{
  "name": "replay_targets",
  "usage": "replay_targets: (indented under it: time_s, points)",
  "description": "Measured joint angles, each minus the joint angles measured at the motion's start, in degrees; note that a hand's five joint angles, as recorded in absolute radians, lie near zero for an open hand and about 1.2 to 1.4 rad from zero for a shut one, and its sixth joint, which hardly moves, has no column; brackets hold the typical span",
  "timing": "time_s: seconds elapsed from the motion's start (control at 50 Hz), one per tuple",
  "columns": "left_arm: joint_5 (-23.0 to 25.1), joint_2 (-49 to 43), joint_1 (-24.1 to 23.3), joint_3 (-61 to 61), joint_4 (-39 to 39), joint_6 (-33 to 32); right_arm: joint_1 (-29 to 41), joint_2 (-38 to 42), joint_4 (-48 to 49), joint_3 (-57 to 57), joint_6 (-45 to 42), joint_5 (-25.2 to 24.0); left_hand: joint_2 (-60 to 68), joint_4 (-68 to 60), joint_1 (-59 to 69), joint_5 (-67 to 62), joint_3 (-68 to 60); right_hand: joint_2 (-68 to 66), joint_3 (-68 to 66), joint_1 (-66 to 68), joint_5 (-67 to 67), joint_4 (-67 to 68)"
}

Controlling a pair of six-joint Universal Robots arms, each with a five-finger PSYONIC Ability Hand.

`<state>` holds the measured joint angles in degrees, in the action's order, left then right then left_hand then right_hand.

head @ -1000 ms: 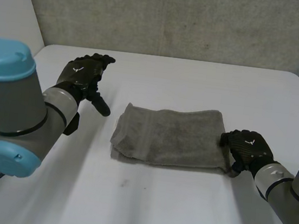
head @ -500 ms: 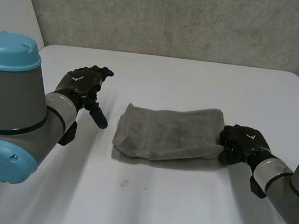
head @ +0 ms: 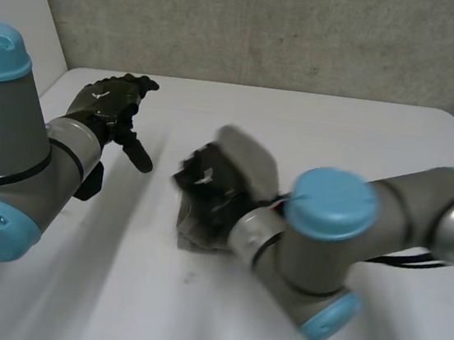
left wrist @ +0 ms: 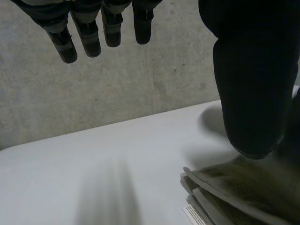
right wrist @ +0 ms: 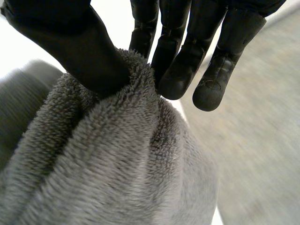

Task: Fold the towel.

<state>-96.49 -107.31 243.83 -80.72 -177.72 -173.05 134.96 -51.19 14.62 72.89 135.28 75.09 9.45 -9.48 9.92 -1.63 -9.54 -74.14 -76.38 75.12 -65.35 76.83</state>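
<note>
The grey towel [head: 250, 158] lies mid-table, its right end lifted and carried over toward its left end. My right hand [head: 203, 181] is over the towel's left part, the arm reaching across from the right. In the right wrist view the thumb and fingers [right wrist: 174, 70] pinch a bunched edge of the towel [right wrist: 117, 178]. My left hand [head: 109, 107] hovers open to the left of the towel, apart from it. In the left wrist view its fingers [left wrist: 89, 35] are straight, and the towel's layered corner [left wrist: 234, 192] lies on the table past the thumb.
The white table [head: 357, 124] has bare surface behind, in front of and to the right of the towel. A grey concrete wall [head: 269, 26] stands behind the table's far edge. My right arm's wrist [head: 332, 208] hangs over the table just right of its middle.
My right hand shut on the towel's right end and swept it left across the towel. The left hand drifted a little left and stayed open.
</note>
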Motion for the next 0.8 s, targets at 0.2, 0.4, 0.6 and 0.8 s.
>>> replay_targets:
  time_s: [0.2, 0.4, 0.6, 0.8]
  points:
    - [0.2, 0.4, 0.5, 0.0, 0.0, 0.1, 5.2, 7.0, -8.5, -8.3, 2.6, 4.3, 0.0, 0.0, 0.0, 0.0, 0.0, 51.4, 51.4, -51.4, 51.8, -51.2]
    - [0.5, -0.6, 0.0, 0.3, -0.1, 0.6, -1.9, -6.7, -9.9, -3.2, 31.1, 12.3, 0.0, 0.0, 0.0, 0.0, 0.0, 59.9, 62.6, -61.7, 62.2, -62.1]
    - [0.5, -6.7, -3.6, 2.6, -0.3, 1.7, -13.2, -10.6, -16.4, 0.6, 47.3, 8.9, 0.0, 0.0, 0.0, 0.0, 0.0, 59.9, 62.6, -61.7, 62.2, -62.1]
    - [0.2, -17.6, -7.5, 3.3, -0.2, 2.2, -15.3, 0.3, -22.2, -6.3, 45.1, 2.0, 0.0, 0.0, 0.0, 0.0, 0.0, 59.9, 62.6, -61.7, 62.2, -62.1]
